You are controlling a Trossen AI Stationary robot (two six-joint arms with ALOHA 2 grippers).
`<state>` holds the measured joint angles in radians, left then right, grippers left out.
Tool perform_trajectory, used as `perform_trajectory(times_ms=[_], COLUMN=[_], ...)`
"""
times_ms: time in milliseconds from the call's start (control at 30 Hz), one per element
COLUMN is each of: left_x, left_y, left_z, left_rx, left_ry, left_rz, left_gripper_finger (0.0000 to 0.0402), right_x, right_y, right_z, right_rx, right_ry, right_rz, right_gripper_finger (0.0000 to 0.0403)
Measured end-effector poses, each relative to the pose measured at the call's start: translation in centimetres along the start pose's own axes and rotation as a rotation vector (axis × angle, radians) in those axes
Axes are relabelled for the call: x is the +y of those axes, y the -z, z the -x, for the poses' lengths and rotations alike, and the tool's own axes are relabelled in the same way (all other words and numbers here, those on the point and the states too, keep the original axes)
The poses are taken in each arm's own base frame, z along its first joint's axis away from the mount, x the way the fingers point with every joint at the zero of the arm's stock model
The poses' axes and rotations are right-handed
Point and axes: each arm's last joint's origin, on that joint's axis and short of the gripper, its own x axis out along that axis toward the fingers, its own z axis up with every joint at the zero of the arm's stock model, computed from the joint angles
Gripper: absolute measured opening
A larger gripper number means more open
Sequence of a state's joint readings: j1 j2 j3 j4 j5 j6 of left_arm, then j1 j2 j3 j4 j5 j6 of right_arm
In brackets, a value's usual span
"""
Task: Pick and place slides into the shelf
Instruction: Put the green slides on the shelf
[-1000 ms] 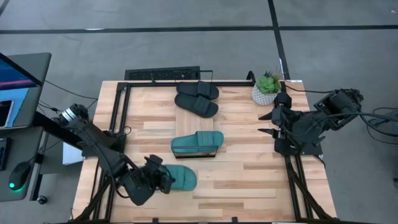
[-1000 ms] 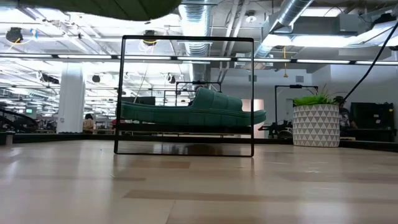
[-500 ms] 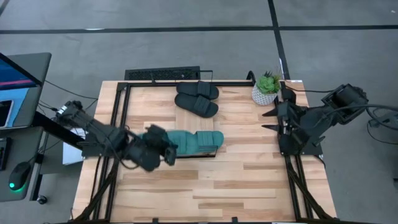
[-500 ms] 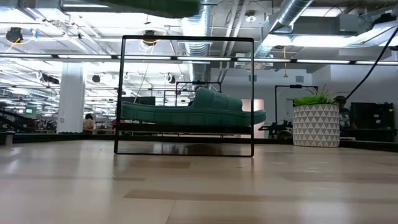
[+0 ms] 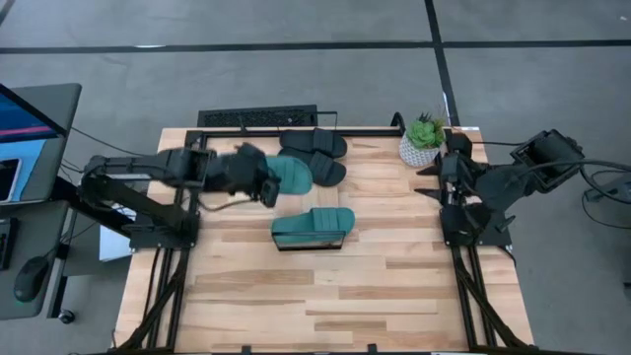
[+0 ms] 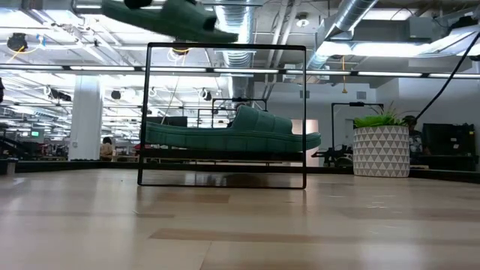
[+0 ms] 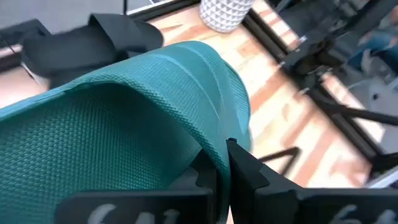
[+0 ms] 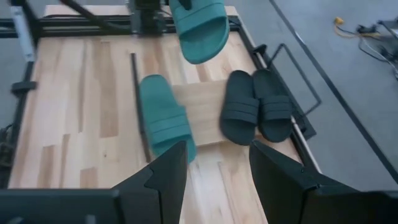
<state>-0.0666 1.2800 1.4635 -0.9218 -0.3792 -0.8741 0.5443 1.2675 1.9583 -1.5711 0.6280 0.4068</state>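
Note:
My left gripper (image 5: pixel 264 181) is shut on a teal slide (image 5: pixel 292 174) and carries it in the air over the far part of the table, right beside the pair of black slides (image 5: pixel 315 155). In the low view this slide (image 6: pixel 171 18) hangs high above the shelf (image 6: pixel 148 112). A second teal slide (image 5: pixel 314 226) lies sole-down on the shelf's wooden plank (image 8: pixel 205 118). My right gripper (image 8: pixel 217 180) stands open at the table's right edge, with nothing between its fingers. My left gripper pinches the strap of the teal slide between its two fingers (image 7: pixel 244 169). The fingers come from the table's left side, slanting downward. The slide is lifted clear of the table and sticks out beyond the fingers toward the black slides.
A potted plant in a white patterned pot (image 5: pixel 422 143) stands at the far right corner. Black frame rails (image 5: pixel 193 187) run along the table's left, far and right edges. Bare wood lies in front of the shelf (image 5: pixel 325 296).
My left gripper has lifted the teal slide off the near left part of the table and swung it up and toward the far edge, past the shelf, rolling its wrist on the way. The slide has stayed in its hold throughout.

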Motion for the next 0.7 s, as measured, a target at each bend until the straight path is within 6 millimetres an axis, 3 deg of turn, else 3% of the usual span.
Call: perform_trajectory(times_ms=[267, 400, 567, 700], left_x=[4.5, 6.7, 8.6, 9.7], left_y=[-4.2, -5.3, -5.4, -4.3], left_z=[-3.2, -4.4, -6.1, -7.6], left_rx=[0.057, 0.114, 0.188, 0.236], left_ry=[0.005, 0.031, 0.03, 0.036], left_rz=[-0.091, -0.106, -0.113, -0.095], left_gripper_finger=[0.0, 0.0, 0.0, 0.0], right_x=[-1.3, -1.9, -2.4, -2.6], right_y=[-0.4, -0.5, -0.6, -0.6], right_z=[-0.8, -1.1, -1.4, -1.5], right_rx=[0.016, 0.022, 0.027, 0.029], right_ry=[0.082, 0.114, 0.144, 0.155], right_rz=[-0.085, -0.128, -0.17, -0.188], right_gripper_finger=[0.0166, 0.0166, 0.0166, 0.0166])
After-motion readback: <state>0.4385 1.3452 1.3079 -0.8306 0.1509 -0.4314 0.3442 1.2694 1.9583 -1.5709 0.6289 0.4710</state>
